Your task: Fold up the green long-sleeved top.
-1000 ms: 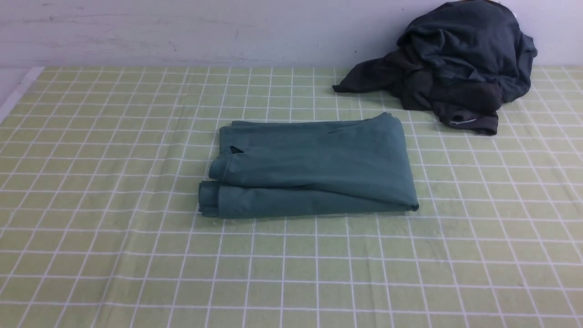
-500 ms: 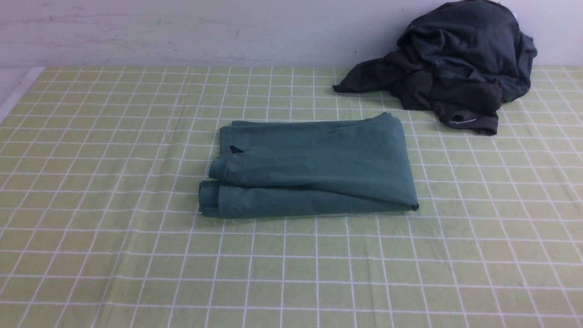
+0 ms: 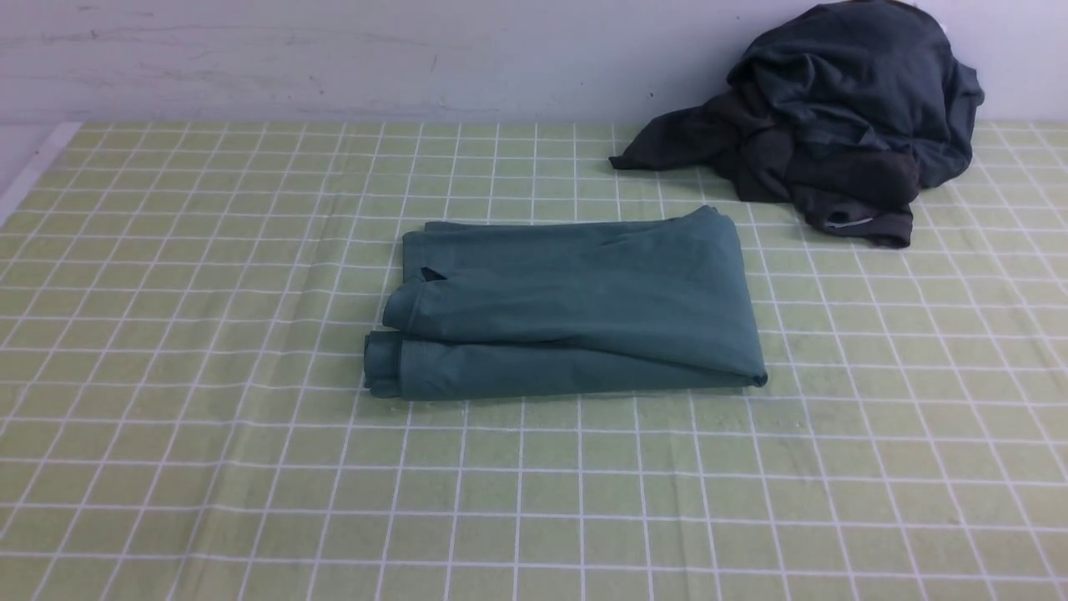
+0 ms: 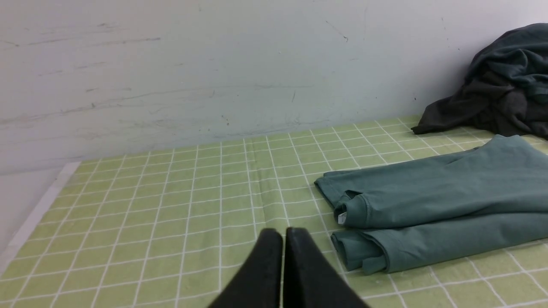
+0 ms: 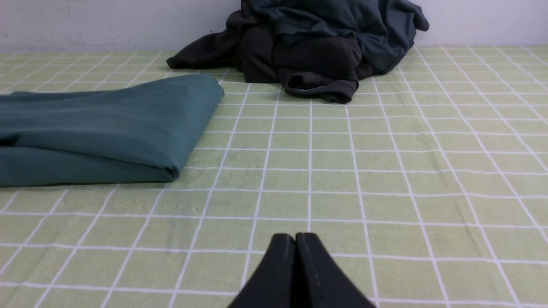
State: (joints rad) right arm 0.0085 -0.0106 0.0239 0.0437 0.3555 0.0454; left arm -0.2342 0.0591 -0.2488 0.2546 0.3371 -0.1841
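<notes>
Green long-sleeved top [image 3: 576,305] lay folded at worktop [image 3: 167,467] centre. Left gripper [image 4: 282,234] and right gripper [image 5: 295,239] empty, jaws together, both clear. Judged complete: keep arms withdrawn; dark garment [image 3: 834,117] at 1 o'clock untouched.

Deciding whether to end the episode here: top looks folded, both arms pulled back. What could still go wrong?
1. The green long-sleeved top is a loose fold: rolled layers at its left end look uneven and might slump or spring open.
2. The dark garment pile lies close behind its far right corner; any later sweep there could snag it.
3. Left gripper and right gripper have shut jaws well above the checked cloth; only a move down onto it could drag it.
</notes>
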